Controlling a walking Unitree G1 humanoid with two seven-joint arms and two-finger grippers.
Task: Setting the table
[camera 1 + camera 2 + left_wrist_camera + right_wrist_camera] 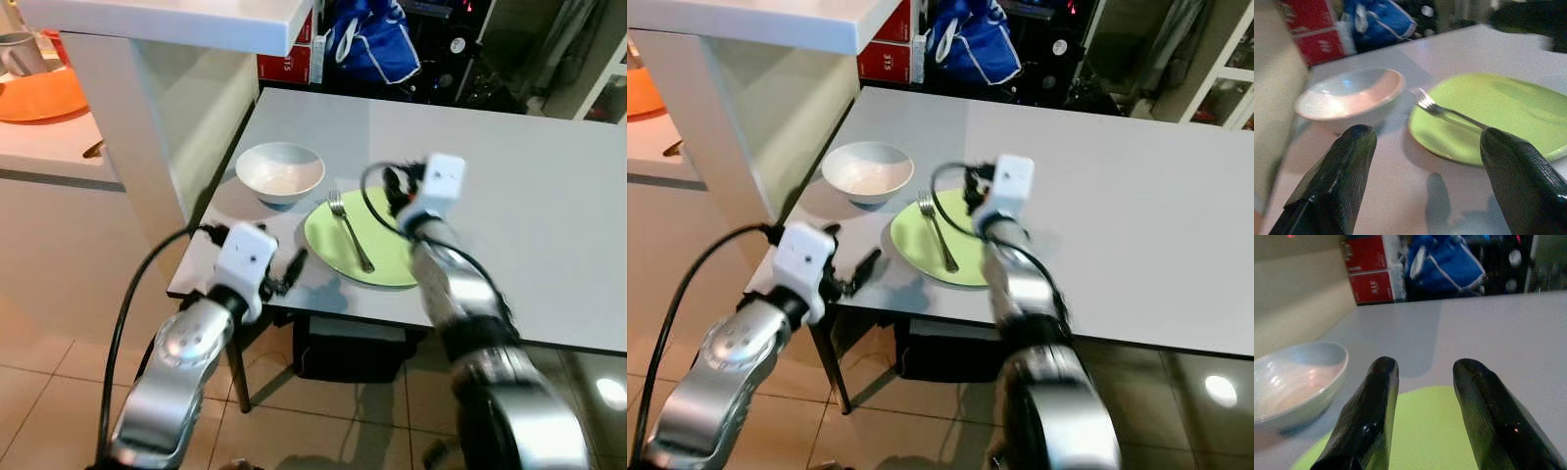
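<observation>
Setting done: metal fork [350,231] lay on round lime-green plate [338,247], white bowl [280,172] beyond the fingers.
Grippers: left gripper [1425,183] and right gripper [1422,396] spread, empty.
Left: likely fork placement.

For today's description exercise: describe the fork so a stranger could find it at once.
Start at the grey table, near its front left corner. Beside the white bowl lies a green plate; the fork rests on it, the sole slim metal piece there.

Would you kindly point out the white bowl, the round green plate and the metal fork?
White ceramic bowl [281,173], left eye view, inner basin.
Round green plate [384,257], left eye view, bare surface.
Metal fork [351,233], left eye view, handle.
</observation>
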